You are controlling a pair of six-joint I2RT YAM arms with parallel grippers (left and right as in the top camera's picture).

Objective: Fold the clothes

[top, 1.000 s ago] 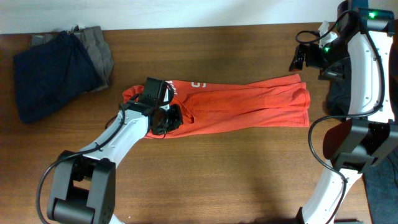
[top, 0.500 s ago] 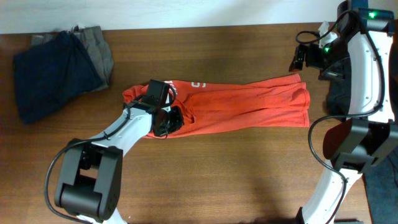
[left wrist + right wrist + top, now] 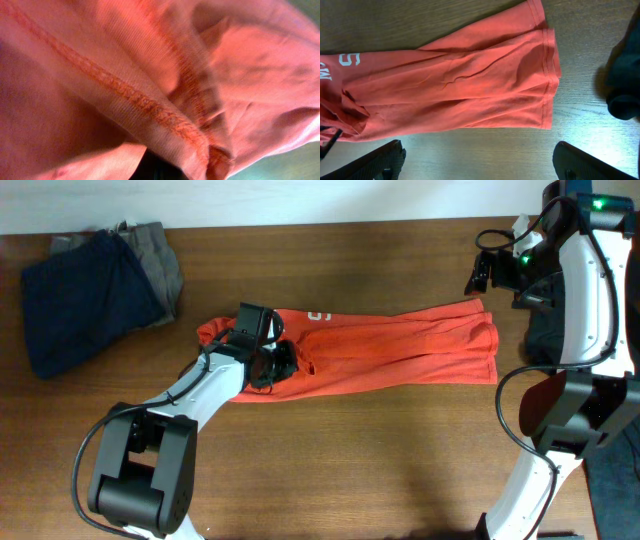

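— Gripping anything, that left gripper (image 3: pixel 270 365)?
— Yes; its jaws are closed on a bunched fold at the left end of the orange-red T-shirt (image 3: pixel 400 345), which lies folded lengthwise across the middle of the table (image 3: pixel 380 460).
— And the right gripper (image 3: pixel 478 278)?
— Jaws spread wide, holding nothing, just beyond the T-shirt's right end; a navy garment (image 3: pixel 85 295) and a grey garment (image 3: pixel 160 265) lie at the far left corner.

A robot lab is suggested: two robot arms (image 3: pixel 585 310) with loose cables (image 3: pixel 500 410) are fixed at the near side of a wooden table (image 3: pixel 400 470), before a white wall (image 3: pixel 300 200).
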